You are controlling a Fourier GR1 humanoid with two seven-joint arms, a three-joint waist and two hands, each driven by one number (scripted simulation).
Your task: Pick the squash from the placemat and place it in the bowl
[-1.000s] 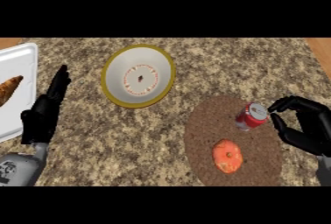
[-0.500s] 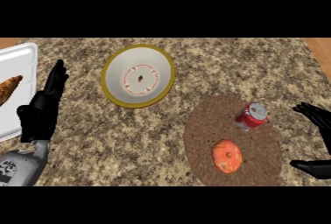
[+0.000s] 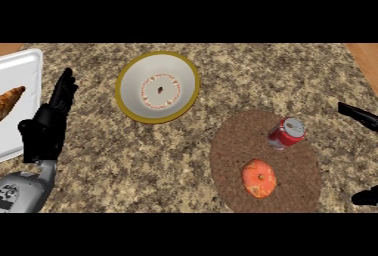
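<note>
An orange squash lies on the round brown placemat at the lower right. Up and to the left stands the white bowl with a yellow rim and nothing in it. My right hand shows only at the right edge, as a finger near the top and a thumb tip lower down, spread wide apart and clear of the squash. At the left my left hand rests open, fingers pointing up.
A red can stands on the placemat just above the squash. A white tray with a brown croissant lies at the left edge. The counter is speckled stone, with wood showing at the top corners.
My right hand has opened and drawn back to the right, from beside the can to the view's edge. The squash, can and left hand have stayed put.
</note>
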